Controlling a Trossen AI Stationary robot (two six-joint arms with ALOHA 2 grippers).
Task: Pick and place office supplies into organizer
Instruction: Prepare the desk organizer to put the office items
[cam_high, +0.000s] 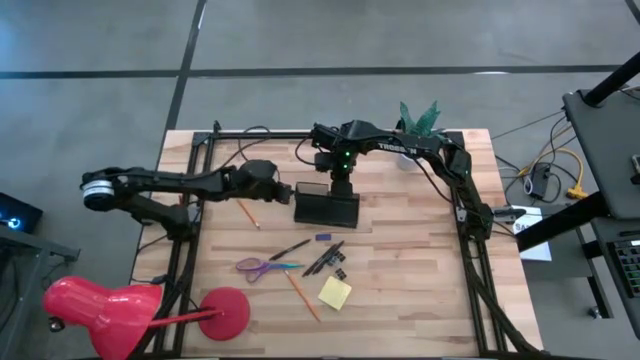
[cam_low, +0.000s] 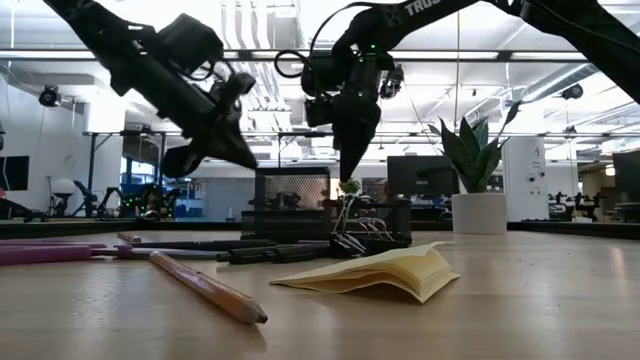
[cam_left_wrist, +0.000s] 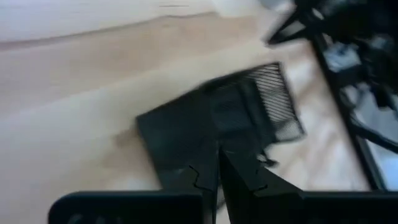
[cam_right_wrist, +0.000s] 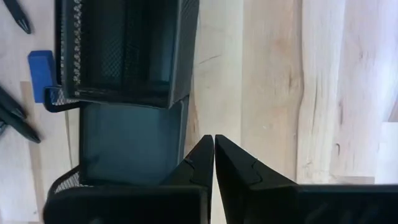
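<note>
The dark mesh organizer (cam_high: 326, 208) (cam_low: 292, 205) (cam_left_wrist: 249, 112) (cam_right_wrist: 124, 62) stands on its base near the table's middle. My left gripper (cam_high: 285, 190) (cam_low: 243, 158) (cam_left_wrist: 217, 167) hangs shut in the air just left of it. My right gripper (cam_high: 340, 186) (cam_low: 346, 172) (cam_right_wrist: 214, 146) is shut and points down by its far side. Nearer lie the purple scissors (cam_high: 260, 266), black pens (cam_high: 325, 258), yellow sticky pad (cam_high: 335, 292) (cam_low: 385, 272), black clip (cam_high: 341, 273) (cam_low: 352, 240), two orange pencils (cam_high: 249, 214) (cam_high: 302, 297) (cam_low: 205, 288) and a small blue piece (cam_high: 323, 238) (cam_right_wrist: 40, 74).
A red desk lamp (cam_high: 130, 310) stands at the near left corner. A green plant (cam_high: 418, 118) in a white pot (cam_low: 480, 213) sits at the far right. Black frame rails (cam_high: 470, 230) run along the table's left, right and far edges. Bare wood lies right of the organizer.
</note>
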